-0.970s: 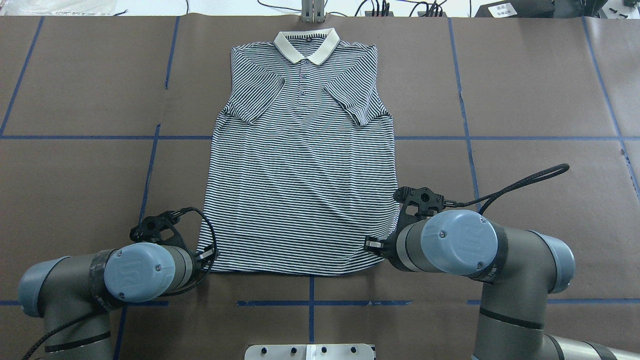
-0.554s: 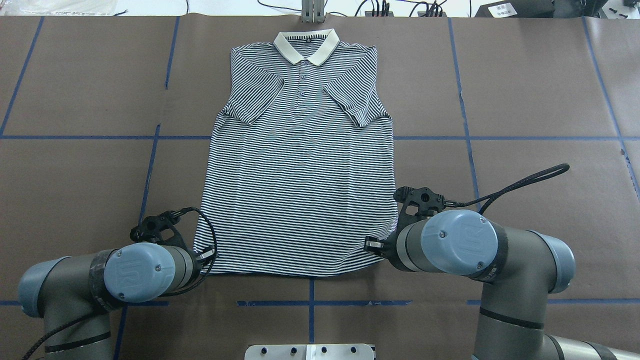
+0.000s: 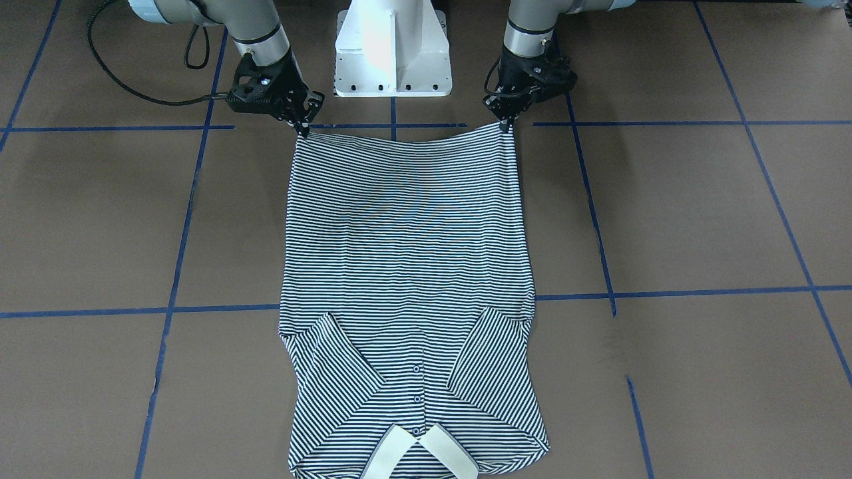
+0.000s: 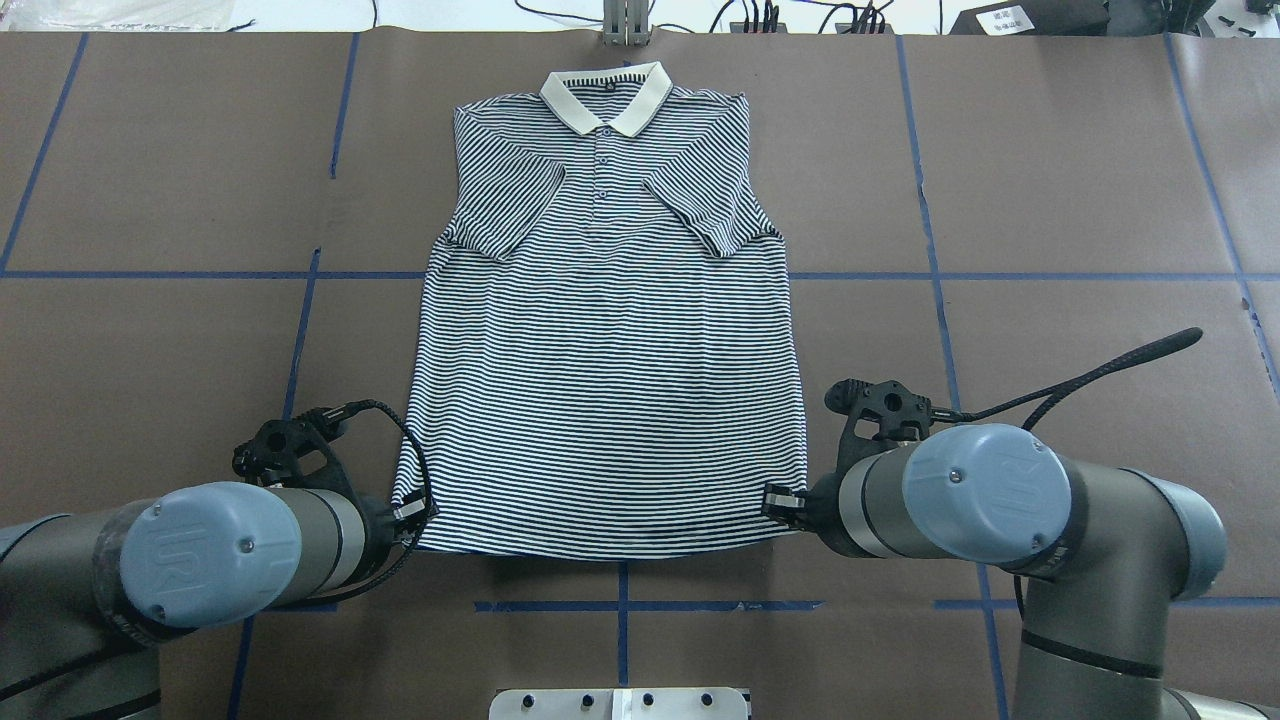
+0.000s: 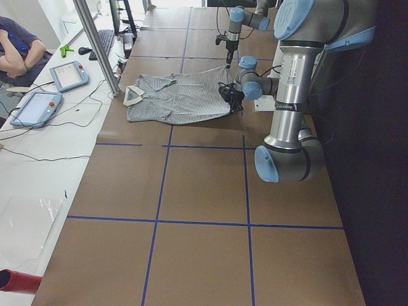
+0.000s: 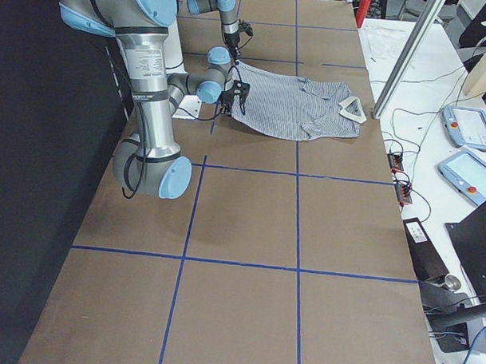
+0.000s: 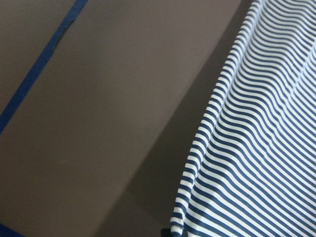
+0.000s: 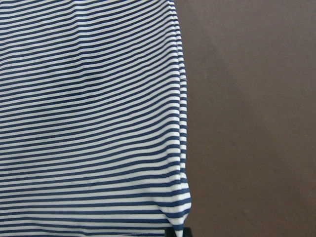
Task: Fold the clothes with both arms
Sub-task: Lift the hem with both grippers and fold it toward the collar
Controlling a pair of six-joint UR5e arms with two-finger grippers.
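The clothes are one navy-and-white striped polo shirt [image 4: 610, 350], lying face up on the brown table with both sleeves folded in over the chest. Its cream collar [image 4: 605, 100] points away from the robot. My left gripper [image 4: 408, 513] is shut on the hem's left corner, and my right gripper [image 4: 782, 500] is shut on the hem's right corner. In the front-facing view the left gripper [image 3: 508, 124] and right gripper [image 3: 304, 128] hold the hem of the shirt [image 3: 406, 266] stretched taut between them. Both wrist views show striped cloth [image 7: 256, 148] [image 8: 89, 123] running down to the fingertips.
The white pedestal base [image 3: 393, 50] stands between the arms just behind the hem. Blue tape lines [image 4: 620, 606] grid the brown table cover. Cables [image 4: 760, 20] lie along the far edge. A metal post [image 5: 99, 44], control tablets [image 5: 69, 75] and a seated person [image 5: 19, 54] are beyond the collar end.
Both arms have moved up, the left arm more than the right, and the right arm also slightly to the right. The hem is now pulled wider and tauter, and the shirt has shifted slightly.
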